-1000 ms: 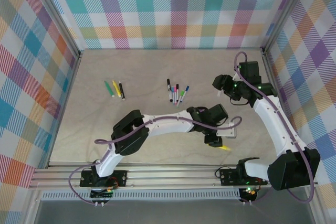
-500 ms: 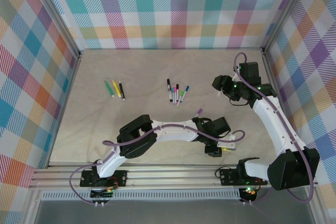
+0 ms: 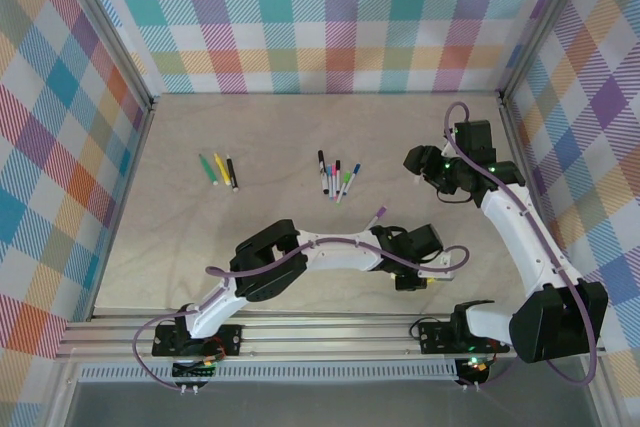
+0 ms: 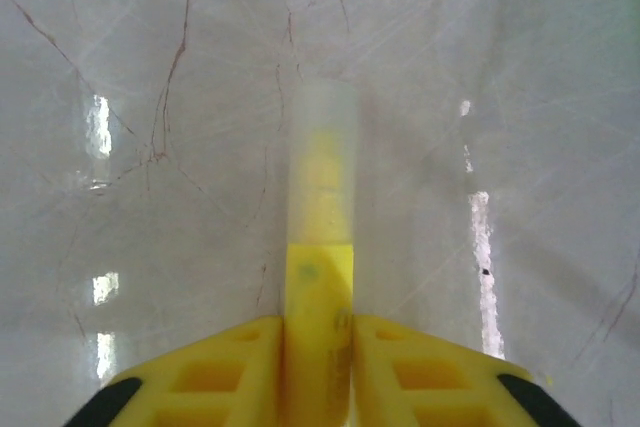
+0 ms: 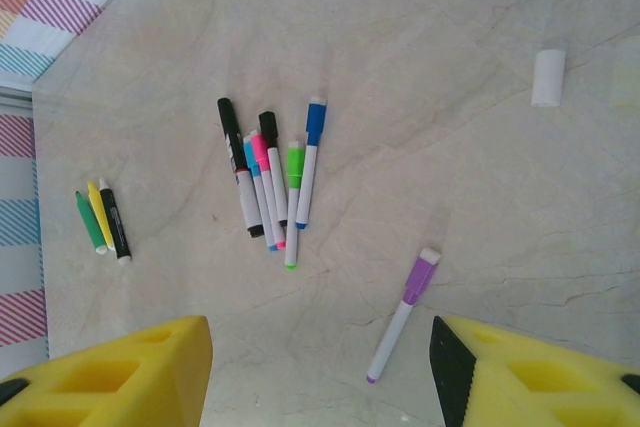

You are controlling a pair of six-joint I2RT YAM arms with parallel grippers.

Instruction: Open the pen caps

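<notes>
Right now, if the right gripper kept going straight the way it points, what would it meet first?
The right gripper, open, aims down at the table; it would likely meet bare table first, the purple pen lying just beside that line. Depth is unclear.

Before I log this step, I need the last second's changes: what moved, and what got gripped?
The left arm lowered toward the table, uncovering the purple pen, and the left pincer closed on the yellow pen. The right pincer stayed open and in place. The pen cluster and the three pens at left did not move.
</notes>
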